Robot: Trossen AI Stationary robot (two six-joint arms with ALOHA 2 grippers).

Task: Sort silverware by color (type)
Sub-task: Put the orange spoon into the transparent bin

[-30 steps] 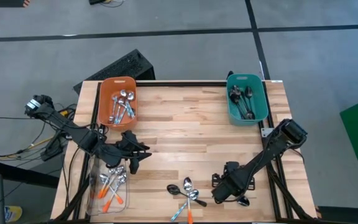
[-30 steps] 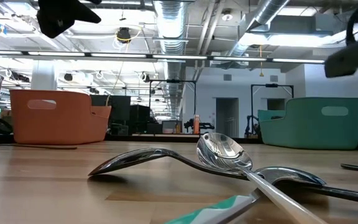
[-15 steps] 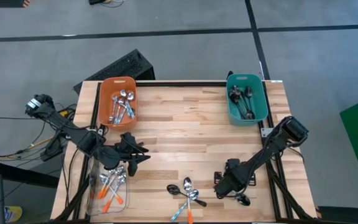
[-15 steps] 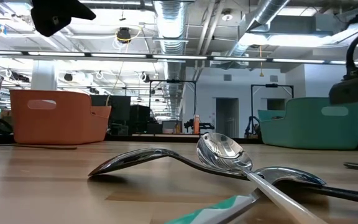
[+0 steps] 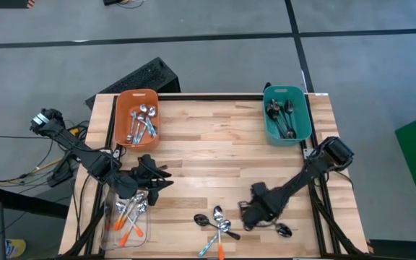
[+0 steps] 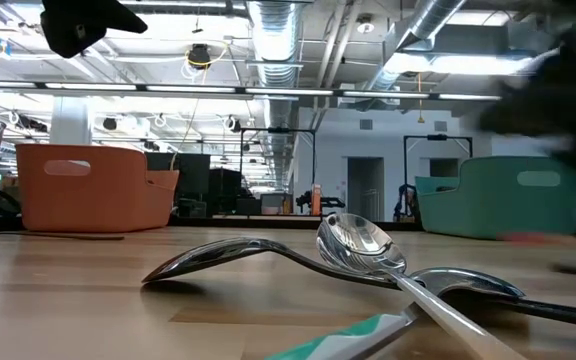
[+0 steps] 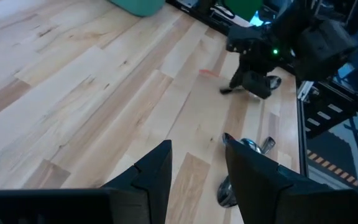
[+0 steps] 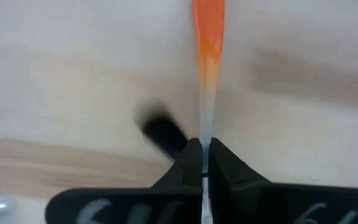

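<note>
Right arm stretched low across the near right of the bench, its claw (image 5: pixel 248 210) pinched tight on a thin orange-handled spoon (image 8: pixel 208 56); left arm bent over the near left, its claw (image 5: pixel 159 178) held apart, gripping nothing.

Wooden table (image 5: pixel 215 152) bears spoons (image 5: pixel 217 222) and three bins (image 5: pixel 137 115).

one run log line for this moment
right gripper: shut on orange-handled spoon, near front right of table | left gripper: open, empty, over bare table by clear tray | bins: orange bin, teal bin hold spoons
</note>
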